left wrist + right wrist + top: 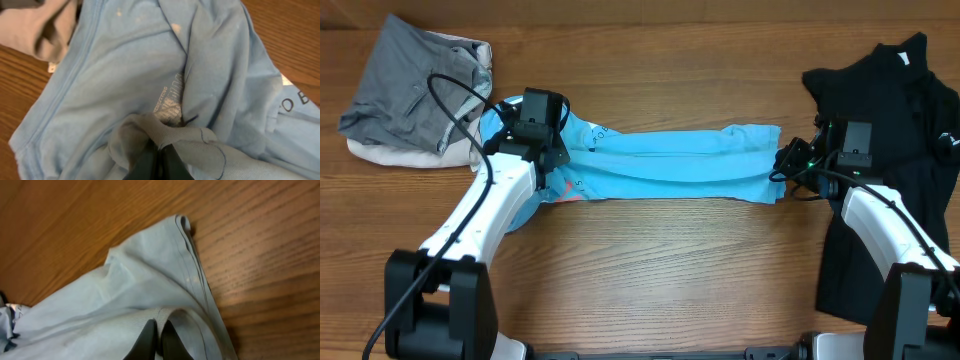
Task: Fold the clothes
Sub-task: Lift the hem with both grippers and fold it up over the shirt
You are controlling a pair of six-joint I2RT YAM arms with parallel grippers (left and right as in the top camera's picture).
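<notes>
Observed from the bench side: the light blue T-shirt [670,160] lies across the middle of the bench [670,260], running from about 9 o'clock to 3 o'clock as one long, narrow band. The left tool [159,160] is closed tight on a bunched pinch of blue cloth at the 9 o'clock end, close to the neck opening, where a white printed label shows inside. The right tool [159,340] is likewise closed, nipping a fold of the cloth just inside the stitched hem at the 3 o'clock end. In my judgement this two-ended hold is meant to bring the held edge over and lay it down as a lengthwise fold; the cloth between them looks stretched rather than slack. Condition of the garment: gathered lengthwise into several long creases, not yet flat, with its sleeve end spilling in a rounded lump under the left arm at 9 o'clock (some lettering shows there, too small to read whole). Other clothes wait apart from it: a grey piece [410,80] heaped on a cream piece [390,152] at 10 o'clock, and a black shirt [890,150] spread at 3 o'clock beneath the right arm. The shirt is already folded lengthwise into a narrow band; the work appears to be well under way.
</notes>
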